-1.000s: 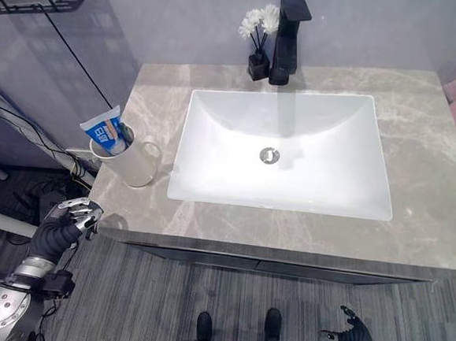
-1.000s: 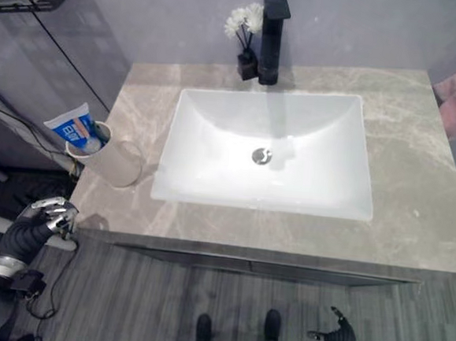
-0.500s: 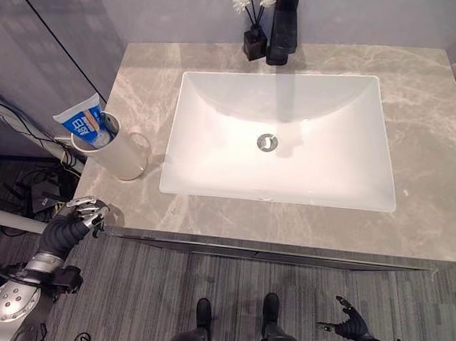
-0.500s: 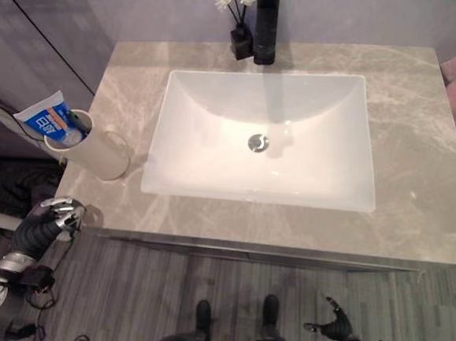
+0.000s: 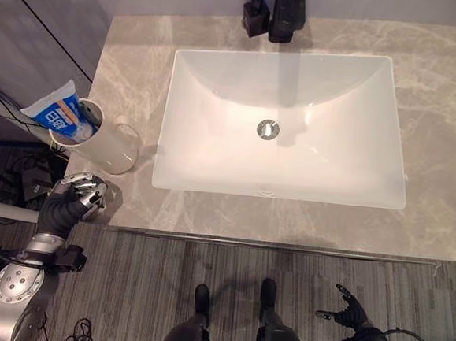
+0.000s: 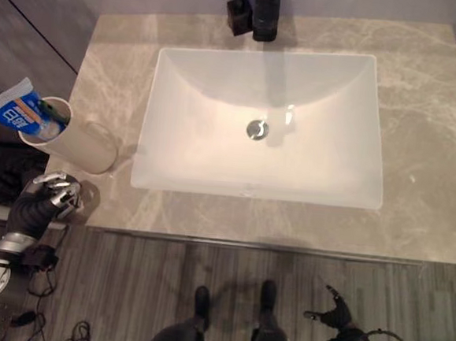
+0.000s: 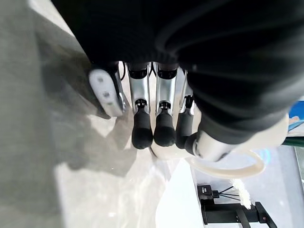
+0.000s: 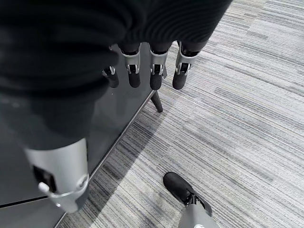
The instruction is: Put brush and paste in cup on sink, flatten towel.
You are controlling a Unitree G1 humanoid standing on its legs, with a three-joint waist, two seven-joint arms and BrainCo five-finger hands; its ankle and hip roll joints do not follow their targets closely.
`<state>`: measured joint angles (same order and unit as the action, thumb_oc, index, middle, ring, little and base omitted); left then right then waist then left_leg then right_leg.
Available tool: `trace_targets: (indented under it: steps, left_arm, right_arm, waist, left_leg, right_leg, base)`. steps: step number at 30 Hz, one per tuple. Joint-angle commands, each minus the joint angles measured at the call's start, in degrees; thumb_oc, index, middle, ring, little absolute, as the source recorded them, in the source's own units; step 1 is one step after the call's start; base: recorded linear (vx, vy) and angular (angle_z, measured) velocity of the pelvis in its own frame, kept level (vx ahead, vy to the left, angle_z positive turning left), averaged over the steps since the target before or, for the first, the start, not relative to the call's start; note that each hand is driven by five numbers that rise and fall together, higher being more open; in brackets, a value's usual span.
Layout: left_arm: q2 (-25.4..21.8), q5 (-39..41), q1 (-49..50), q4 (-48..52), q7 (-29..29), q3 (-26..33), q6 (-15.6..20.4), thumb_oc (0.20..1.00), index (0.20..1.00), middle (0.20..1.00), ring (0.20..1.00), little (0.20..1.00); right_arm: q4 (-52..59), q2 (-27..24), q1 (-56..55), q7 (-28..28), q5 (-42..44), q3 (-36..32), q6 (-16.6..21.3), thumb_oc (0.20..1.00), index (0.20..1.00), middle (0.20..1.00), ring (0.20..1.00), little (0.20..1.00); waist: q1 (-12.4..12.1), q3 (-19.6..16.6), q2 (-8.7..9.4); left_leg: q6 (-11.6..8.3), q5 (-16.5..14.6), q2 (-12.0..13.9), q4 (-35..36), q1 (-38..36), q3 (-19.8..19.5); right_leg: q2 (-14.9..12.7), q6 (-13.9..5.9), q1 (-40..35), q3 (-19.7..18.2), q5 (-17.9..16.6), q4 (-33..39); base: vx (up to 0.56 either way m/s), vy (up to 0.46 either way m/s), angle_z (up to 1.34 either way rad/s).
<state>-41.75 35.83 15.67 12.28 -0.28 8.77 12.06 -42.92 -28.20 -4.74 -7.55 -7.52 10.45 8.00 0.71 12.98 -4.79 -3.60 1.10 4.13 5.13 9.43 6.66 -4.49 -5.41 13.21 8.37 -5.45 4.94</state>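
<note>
My right hand [image 5: 353,313] is hanging down low by the floor, well in front of the vanity, with its fingers [image 8: 155,76] loose and relaxed and nothing in them. My left hand [image 5: 74,198] is hovering at the front left corner of the countertop [image 5: 444,140], just in front of the cup, palm down with the fingers [image 7: 141,128] curled nearly shut over the stone. It's empty too, not gripping anything.

Right past those fingertips the cup [image 5: 104,140] is sitting on the counter's left edge, beside the sink basin [image 5: 283,127]. It's a cream-white mug with a loop handle [image 7: 227,167], and from my head cameras it's looking tilted toward the left. The toothpaste tube [image 5: 57,111] is poking out of its mouth: white and blue with a bit of red, flat end up and leaning out over the counter's edge. In the right eye view there's something thin and green [image 6: 52,111] tucked in next to it, could be the brush, but I can't really tell.

Further back, the white rectangular basin is showing its round metal drain [image 5: 268,129]. At the far edge the black faucet [image 5: 288,12] is standing behind the basin, with a small dark diffuser bottle [image 5: 256,15] touching or just beside it on its left.
</note>
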Motion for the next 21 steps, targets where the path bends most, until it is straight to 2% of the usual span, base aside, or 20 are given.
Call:
trace_targets:
  steps: [1,11,21]
  left_arm:
    - [-1.6,-0.8,-0.9,-3.7,1.4,0.8,0.5,0.200,0.200,0.200,0.200,0.200]
    - [-3.4,-2.1,-6.2,-5.8,3.8,1.5,1.2,0.200,0.200,0.200,0.200,0.200]
    - [-2.5,-2.9,-8.5,-6.9,3.7,-0.4,0.9,0.200,0.200,0.200,0.200,0.200]
  right_arm:
    - [2.4,-2.0,1.5,-1.7,1.5,2.0,0.8,1.000,1.000,1.000,1.000,1.000]
    - [2.0,-1.5,2.4,-1.7,2.2,3.0,0.7,1.000,1.000,1.000,1.000,1.000]
    - [-0.1,-0.8,2.9,-1.7,2.3,3.8,0.6,1.000,1.000,1.000,1.000,1.000]
  waist:
    - [1.0,-0.4,1.97]
    - [1.2,0.2,2.75]
    - [1.5,-0.3,3.14]
  left_leg:
    - [-0.99,3.7,0.0,-0.1,2.6,-0.2]
    - [-1.23,3.7,0.0,-0.1,3.8,-0.1]
    - [-1.32,3.2,0.1,-0.1,3.0,0.3]
  right_leg:
    - [-3.0,-2.28,-1.7,1.0,3.4,-3.7]
    - [-2.8,-2.38,-0.8,0.9,3.0,-3.0]
    - [-2.7,-2.40,-1.6,0.5,2.7,-2.1]
  base:
    - [0.00,0.000,-0.07]
    - [0.00,-0.001,-0.01]
    - [0.00,0.000,0.00]
